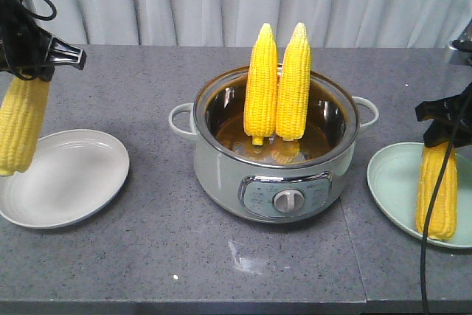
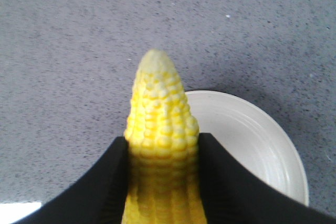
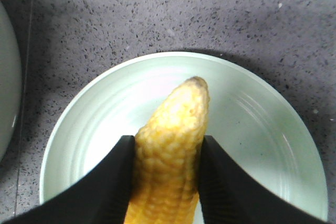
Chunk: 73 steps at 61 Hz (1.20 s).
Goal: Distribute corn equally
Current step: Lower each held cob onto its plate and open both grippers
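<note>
Your left gripper (image 2: pixel 163 148) pinches cob (image 2: pixel 159 103) over white plate (image 2: pixel 252 135); right gripper (image 3: pixel 167 148) pinches second cob (image 3: pixel 178 111) over green plate (image 3: pixel 262 129); two cobs (image 1: pixel 261 82) in pot (image 1: pixel 221 164).

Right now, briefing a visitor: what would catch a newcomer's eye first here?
Two corn cobs stand upright in the pot at the table's centre. To either side, black jaws grip another cob: the left cob over the white plate, the right cob over the green plate.
</note>
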Each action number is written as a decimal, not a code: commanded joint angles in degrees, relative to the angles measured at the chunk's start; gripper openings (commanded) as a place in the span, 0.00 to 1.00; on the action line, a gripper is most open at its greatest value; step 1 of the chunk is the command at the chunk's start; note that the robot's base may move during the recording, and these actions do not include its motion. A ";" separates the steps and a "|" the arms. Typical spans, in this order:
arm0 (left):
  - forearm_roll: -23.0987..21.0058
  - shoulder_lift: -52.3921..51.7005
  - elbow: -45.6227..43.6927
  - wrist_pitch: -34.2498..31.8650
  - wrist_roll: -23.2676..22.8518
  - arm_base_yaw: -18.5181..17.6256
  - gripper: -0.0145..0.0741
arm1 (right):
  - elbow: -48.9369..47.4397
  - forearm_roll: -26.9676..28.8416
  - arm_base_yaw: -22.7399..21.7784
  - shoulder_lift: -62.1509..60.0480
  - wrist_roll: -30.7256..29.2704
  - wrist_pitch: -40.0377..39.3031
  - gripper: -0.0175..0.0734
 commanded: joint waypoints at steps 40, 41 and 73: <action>-1.35 4.52 -1.52 0.78 0.26 0.07 0.17 | -4.61 -0.50 -0.43 -3.09 3.23 -1.78 0.82; -1.35 4.64 -1.52 0.59 0.26 0.07 0.17 | -4.66 -0.50 -0.43 -3.18 3.27 -1.84 0.82; -1.42 9.04 -1.52 0.55 0.66 0.07 0.20 | -4.61 0.01 -0.43 -7.69 3.46 -2.53 0.82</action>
